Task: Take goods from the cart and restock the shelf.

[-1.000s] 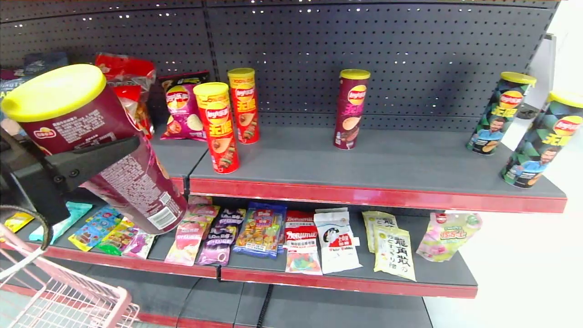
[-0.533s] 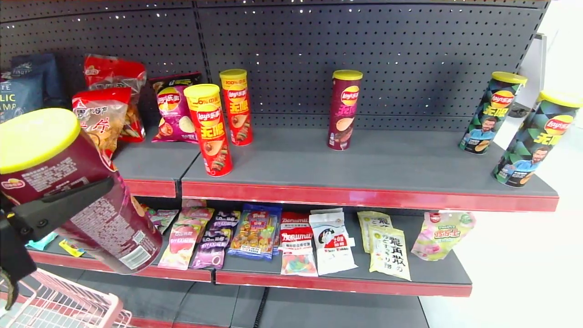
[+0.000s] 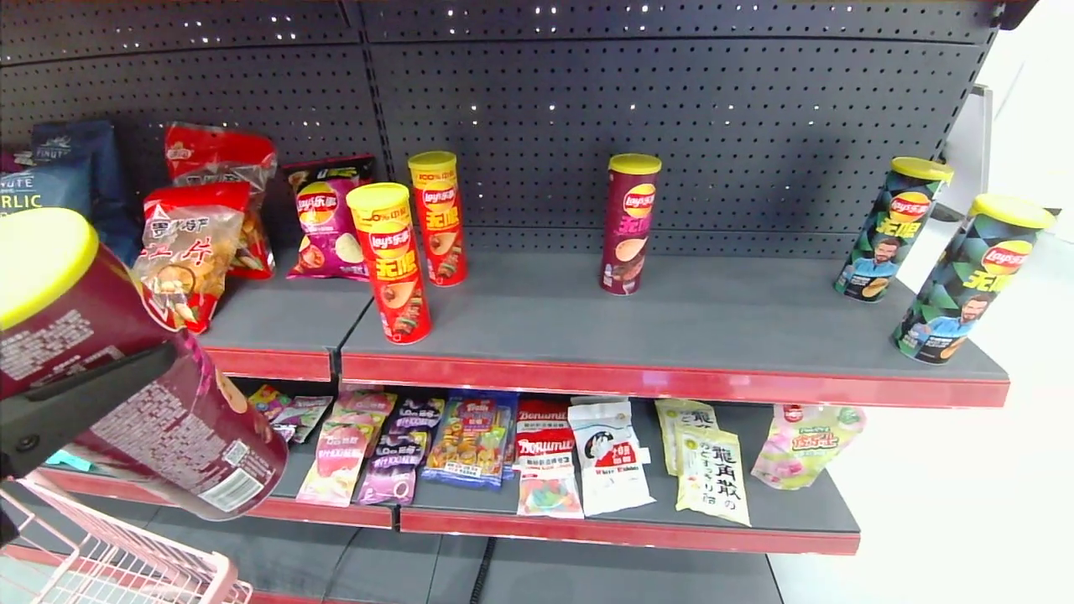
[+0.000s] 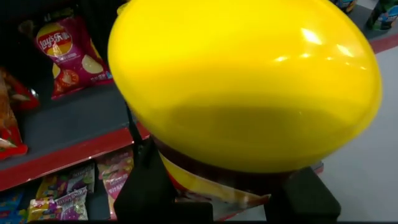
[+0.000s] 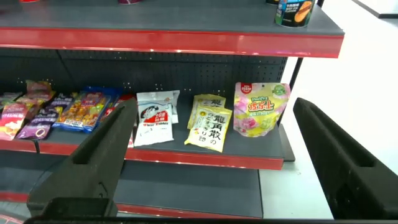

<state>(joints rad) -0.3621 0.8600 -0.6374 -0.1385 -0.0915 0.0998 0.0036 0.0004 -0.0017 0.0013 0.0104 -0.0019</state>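
Observation:
My left gripper (image 3: pixel 109 377) is shut on a maroon chip can (image 3: pixel 168 428) with a yellow lid (image 3: pixel 38 260). It holds the can tilted at the left, above the pink cart (image 3: pixel 126 562) and in front of the shelf's left end. In the left wrist view the yellow lid (image 4: pixel 242 81) looms between the dark fingers (image 4: pixel 146 193). A matching maroon can (image 3: pixel 628 225) stands on the upper shelf (image 3: pixel 671 382). In the right wrist view my right gripper (image 5: pixel 217 162) is open with nothing in it, level with the lower shelf (image 5: pixel 186 158).
On the upper shelf stand two red cans (image 3: pixel 393 264), snack bags (image 3: pixel 193 252) at the left and two green-black cans (image 3: pixel 888 231) at the right. Bare shelf board lies around the maroon can. Candy packets (image 3: pixel 470 436) line the lower shelf.
The head camera has shifted, so the shelf sits a little lower in view. The held can has dropped lower and further left relative to the shelf, still gripped.

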